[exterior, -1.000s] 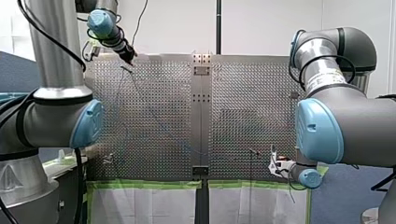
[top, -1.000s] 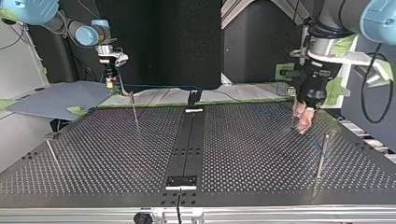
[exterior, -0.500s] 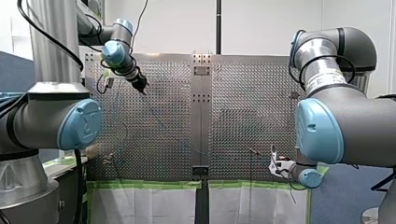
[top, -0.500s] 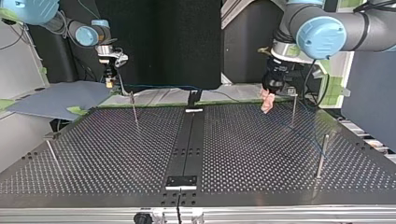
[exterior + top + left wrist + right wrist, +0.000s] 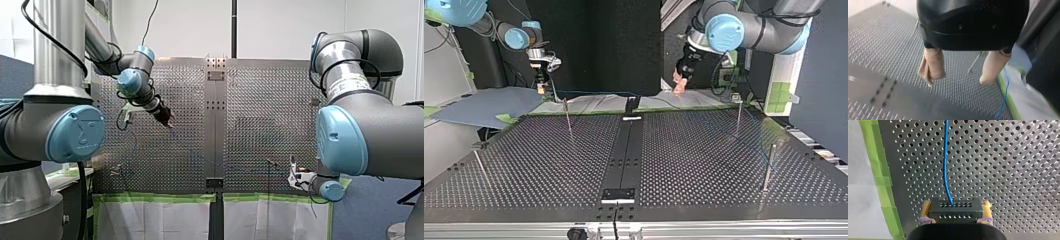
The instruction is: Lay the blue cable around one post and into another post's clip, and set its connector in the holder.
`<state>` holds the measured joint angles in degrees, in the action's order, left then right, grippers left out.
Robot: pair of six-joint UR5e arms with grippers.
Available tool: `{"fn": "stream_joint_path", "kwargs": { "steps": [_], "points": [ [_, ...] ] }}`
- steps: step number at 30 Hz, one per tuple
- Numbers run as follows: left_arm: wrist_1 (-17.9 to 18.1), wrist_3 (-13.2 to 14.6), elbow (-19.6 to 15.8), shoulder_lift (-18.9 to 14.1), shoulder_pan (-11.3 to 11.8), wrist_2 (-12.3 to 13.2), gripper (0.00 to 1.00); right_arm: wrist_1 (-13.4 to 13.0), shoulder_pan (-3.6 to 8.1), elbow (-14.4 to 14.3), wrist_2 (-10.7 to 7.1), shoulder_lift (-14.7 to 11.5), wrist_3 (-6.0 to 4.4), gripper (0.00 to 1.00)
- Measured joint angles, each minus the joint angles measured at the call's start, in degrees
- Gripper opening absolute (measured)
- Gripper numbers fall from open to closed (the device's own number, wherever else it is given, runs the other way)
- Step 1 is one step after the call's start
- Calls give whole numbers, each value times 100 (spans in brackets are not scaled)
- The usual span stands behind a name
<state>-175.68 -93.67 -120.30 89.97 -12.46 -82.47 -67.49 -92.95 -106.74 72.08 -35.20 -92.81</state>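
The right end effector is clamped on the black connector, with its yellow pads pressed against the block's two short ends. The blue cable leaves the connector's front face and runs straight ahead. Its long axis points away from the fingers over the perforated counter, alongside the green tape at the counter's edge.

In the top view a near post stands at the right, with a further post behind it. A faint blue line slants between them, so the cable seems to reach both. Whether it sits in a clip is too small to tell.

Farther back, the cable lies along the counter's far edge. The left end effector hangs above that edge near the middle. Its beige pads are spread wide with nothing between them, and the cable passes beside and below, apart from them.

The routing looks largely done, which leaves the connector to be set down. That step would fall to the right arm, which already carries the connector with the cable trailing out ahead. The empty left arm is the one nearer the posts. Which fitting is the holder is not plain from these views.
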Motion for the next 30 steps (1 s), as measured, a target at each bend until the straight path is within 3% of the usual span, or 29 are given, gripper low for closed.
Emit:
{"fn": "stream_joint_path", "kwargs": {
  "steps": [8, 14, 20, 30],
  "points": [
    [472, -473, -475, -4, -474, 441, 100, 23, 0, 0, 6, 0, 14, 0],
    [810, -745, -539, 187, -813, 286, 100, 40, 0, -1, 15, 0, 26, 0],
    [1158, -544, -321, 468, -1161, -48, 100, 64, 0, -1, 25, 0, 55, 0],
    [1694, -19, -184, 531, -1697, -583, 100, 137, -1, -1, 26, -1, 169, 0]
  ]
}}
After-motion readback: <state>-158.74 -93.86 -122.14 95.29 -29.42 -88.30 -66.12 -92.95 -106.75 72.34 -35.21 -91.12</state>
